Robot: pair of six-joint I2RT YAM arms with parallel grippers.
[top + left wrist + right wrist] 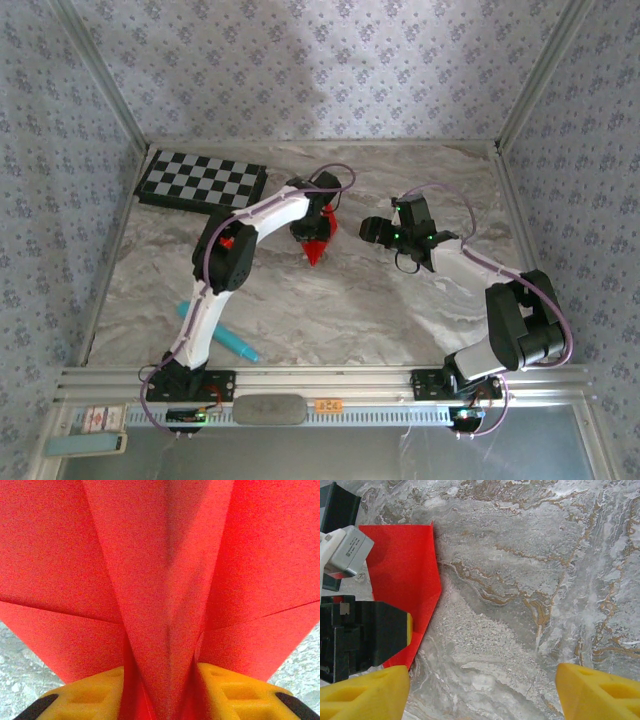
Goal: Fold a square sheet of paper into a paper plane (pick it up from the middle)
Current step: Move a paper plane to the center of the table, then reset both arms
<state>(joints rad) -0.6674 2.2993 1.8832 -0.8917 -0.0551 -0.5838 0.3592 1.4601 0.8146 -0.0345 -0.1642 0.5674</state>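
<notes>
Yellow fingers (85, 697) flank the paper plane (165, 580) mid-table — its edges run out of frame
You can't tell whether your left gripper (160, 700) pinches the keel; your right gripper (482, 685) gapes wide and empty over the marble table (545, 580) — the left arm partly hides the plane there.

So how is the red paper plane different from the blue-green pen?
The paper plane is bright red; the pen is teal. The paper plane is wide, creased and narrows to a point; the pen is a thin straight stick. The paper plane sits mid-table, while the pen lies near the front edge, partly hidden under the left arm. Both share the marble table.
</notes>
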